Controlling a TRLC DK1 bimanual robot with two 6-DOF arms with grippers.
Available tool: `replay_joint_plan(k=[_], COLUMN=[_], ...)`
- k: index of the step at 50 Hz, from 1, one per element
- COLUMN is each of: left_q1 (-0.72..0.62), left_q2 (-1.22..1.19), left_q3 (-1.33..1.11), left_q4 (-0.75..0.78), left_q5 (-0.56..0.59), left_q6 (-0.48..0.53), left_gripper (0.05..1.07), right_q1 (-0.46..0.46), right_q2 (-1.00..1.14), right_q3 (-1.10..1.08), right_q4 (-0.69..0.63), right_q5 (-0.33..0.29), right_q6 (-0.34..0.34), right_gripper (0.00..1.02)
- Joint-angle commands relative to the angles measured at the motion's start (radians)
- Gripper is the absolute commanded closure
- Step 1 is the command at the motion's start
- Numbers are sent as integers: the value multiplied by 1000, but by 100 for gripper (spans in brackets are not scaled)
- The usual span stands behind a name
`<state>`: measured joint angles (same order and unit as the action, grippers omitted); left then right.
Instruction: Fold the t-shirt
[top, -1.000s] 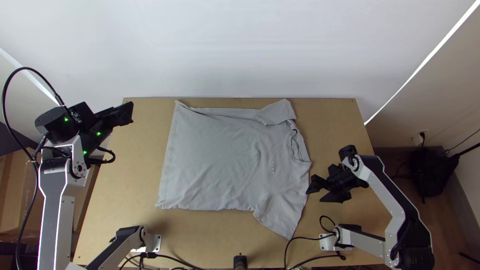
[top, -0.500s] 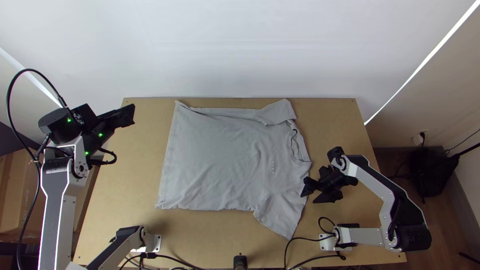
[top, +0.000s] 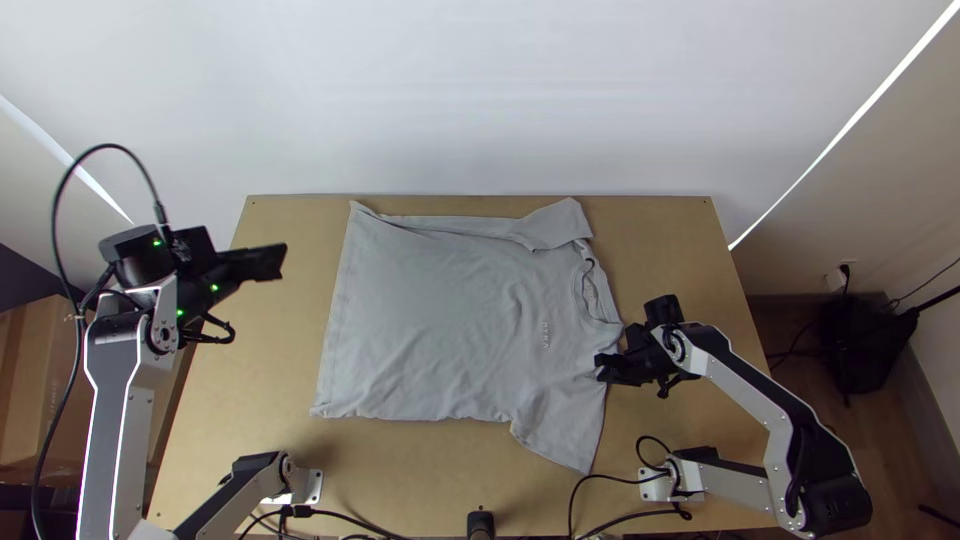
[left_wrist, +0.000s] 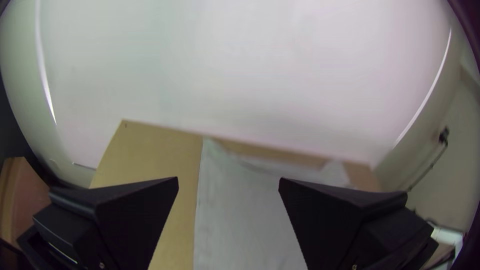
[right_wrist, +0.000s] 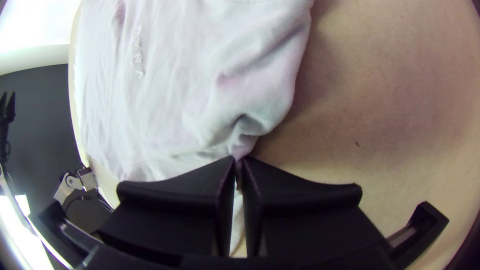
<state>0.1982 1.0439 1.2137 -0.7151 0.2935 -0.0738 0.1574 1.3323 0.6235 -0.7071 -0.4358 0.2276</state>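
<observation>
Print is found on the chest of the light-grey cloth t-shirt: a short row of small, pale capital letters, clear of the right black two-fingered gripper, on the side toward the left arm and slightly farther from the arms' bases. The right wrist view shows the letter shapes best. Small white marks sit on the black housing just behind the left black two-fingered gripper; illegible. Beyond that gripper's outer side, the brown cardboard box bears faint print, also illegible.
</observation>
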Motion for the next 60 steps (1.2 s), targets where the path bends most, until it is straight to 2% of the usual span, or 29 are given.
replay_joint_plan(k=[1,6,8,13,20,25,33,44,47,54,58,60], left_q1=[-3,6,12,0,-19,-86,-152,-186,-187,-197,-218,-226], left_q2=[47,77,88,96,120,142,159,208,229,280,300,308], left_q3=[-32,-95,-128,-200,-267,-325,-436,-496,-496,-497,-494,-491], left_q4=[-195,-354,-408,-465,-555,-632,-573,-488,-477,-445,-434,-423], left_q5=[75,81,49,-73,-159,-244,-310,-309,-303,-289,-286,-274], left_q6=[262,479,577,712,809,818,813,799,795,779,753,741], left_gripper=[11,11,11,10,10,11,11,11,17,18,33,38], right_q1=[10,10,10,10,11,13,14,19,19,19,19,19], right_q2=[-24,-65,-79,-110,-145,-159,-188,-200,-203,-209,-211,-211], right_q3=[-50,-54,-54,-54,-57,-57,-54,-53,-54,-61,-65,-65], right_q4=[15,3,0,-15,-15,-17,-19,-29,-29,-29,-29,-29], right_q5=[45,45,45,43,45,45,45,45,45,45,45,45], right_q6=[13,30,36,52,67,70,90,104,107,116,118,121], right_gripper=[100,100,100,100,100,100,100,100,100,100,100,100])
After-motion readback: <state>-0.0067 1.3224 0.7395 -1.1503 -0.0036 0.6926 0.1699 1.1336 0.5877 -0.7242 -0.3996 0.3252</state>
